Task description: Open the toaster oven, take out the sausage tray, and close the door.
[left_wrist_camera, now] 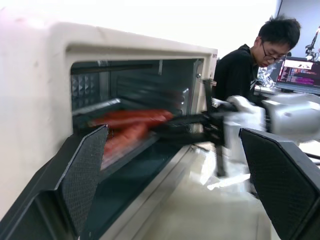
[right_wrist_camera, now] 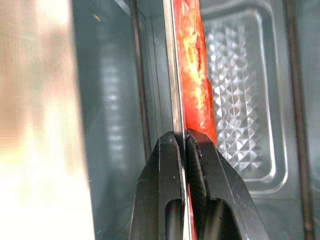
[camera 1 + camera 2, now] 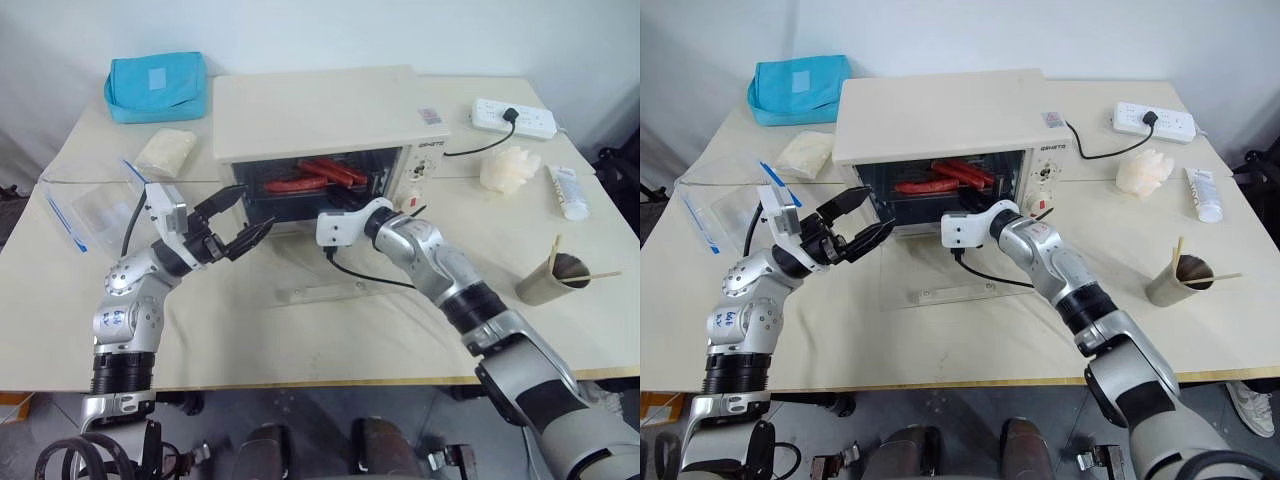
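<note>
The cream-white toaster oven [image 3: 320, 110] stands at the back of the table. Its glass door [image 3: 310, 290] is swung down flat in front of it. Inside, the silver sausage tray [image 3: 310, 182] holds red sausages [image 2: 195, 75]. My right gripper [image 2: 180, 137] reaches into the oven mouth and is shut on the tray's thin front rim [image 2: 172, 75]. My left gripper [image 3: 246, 217] hovers open by the oven's front left corner, above the door and apart from the tray, with nothing between its fingers [image 1: 85, 175].
A blue pouch [image 3: 157, 85], a white packet [image 3: 165, 150] and a clear zip bag [image 3: 90, 210] lie at the left. At the right are a power strip [image 3: 513, 118], a tube [image 3: 568, 190] and a paper cup [image 3: 555, 275] with sticks. A person [image 1: 250, 60] sits off to the right of the table.
</note>
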